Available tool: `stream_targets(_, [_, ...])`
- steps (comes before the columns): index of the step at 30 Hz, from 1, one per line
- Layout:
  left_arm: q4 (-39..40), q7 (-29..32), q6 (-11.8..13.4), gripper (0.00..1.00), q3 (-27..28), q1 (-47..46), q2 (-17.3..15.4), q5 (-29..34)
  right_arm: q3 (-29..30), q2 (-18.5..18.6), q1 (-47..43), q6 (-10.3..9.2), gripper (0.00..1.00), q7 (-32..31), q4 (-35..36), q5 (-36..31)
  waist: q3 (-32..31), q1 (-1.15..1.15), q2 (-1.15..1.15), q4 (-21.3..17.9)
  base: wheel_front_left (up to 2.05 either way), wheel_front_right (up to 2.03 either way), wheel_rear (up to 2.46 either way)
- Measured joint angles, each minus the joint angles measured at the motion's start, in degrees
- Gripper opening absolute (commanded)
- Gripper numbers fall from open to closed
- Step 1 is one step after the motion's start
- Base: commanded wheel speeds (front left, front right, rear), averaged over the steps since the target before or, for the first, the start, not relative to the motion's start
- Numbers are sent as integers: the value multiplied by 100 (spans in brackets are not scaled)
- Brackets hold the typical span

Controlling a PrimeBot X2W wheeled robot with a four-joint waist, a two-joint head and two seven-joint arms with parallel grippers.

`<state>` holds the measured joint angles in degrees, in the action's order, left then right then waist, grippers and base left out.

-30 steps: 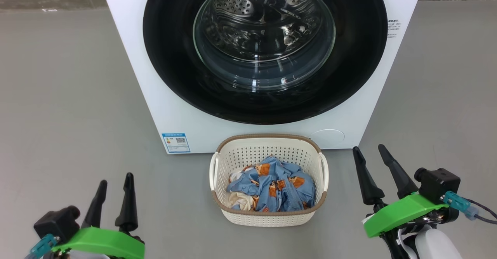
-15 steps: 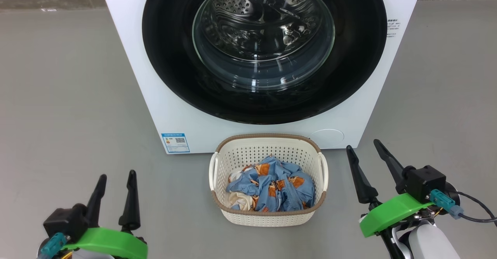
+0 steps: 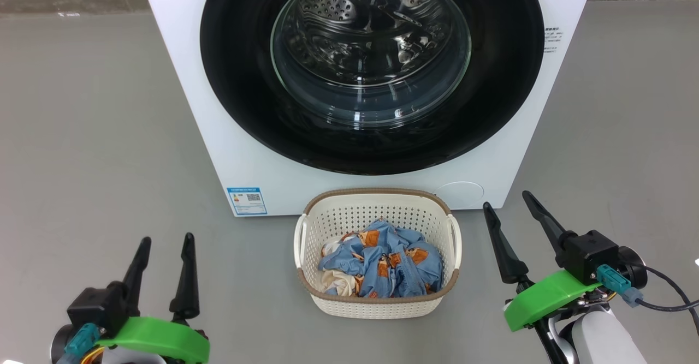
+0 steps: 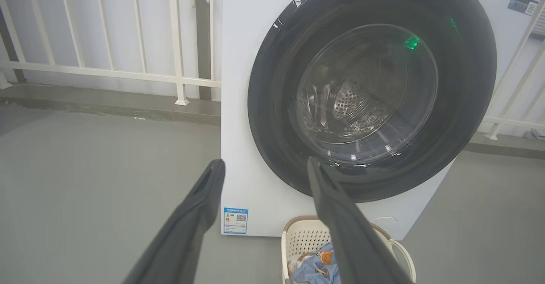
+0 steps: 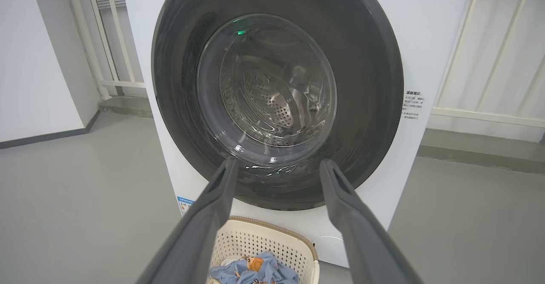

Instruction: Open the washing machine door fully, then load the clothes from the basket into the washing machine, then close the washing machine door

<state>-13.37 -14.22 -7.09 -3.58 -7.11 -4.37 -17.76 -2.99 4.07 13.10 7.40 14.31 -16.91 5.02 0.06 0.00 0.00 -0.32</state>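
You are looking at the washing machine (image 3: 229, 151) standing at twelve o'clock, with the washing machine door (image 3: 235, 80) sitting shut against its front. The basket (image 3: 377, 192) is resting on the floor (image 3: 109, 135) at the door's six o'clock, just in front of the machine. The clothes (image 3: 382, 263) are lying bunched inside it, blue pieces over a cream one at seven o'clock. Your left gripper (image 3: 166, 238) is hovering at the basket's eight o'clock, jaws spread and grasping nothing. Your right gripper (image 3: 505, 200) is hanging at its three o'clock, likewise released and empty.
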Motion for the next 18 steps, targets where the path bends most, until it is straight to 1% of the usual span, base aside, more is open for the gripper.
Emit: stream_targets(18, [-2,0,-25,100,9,1,-19,-10,23,-20,0,0,100,0,4,1,-6,0,0,-7,0,0,0])
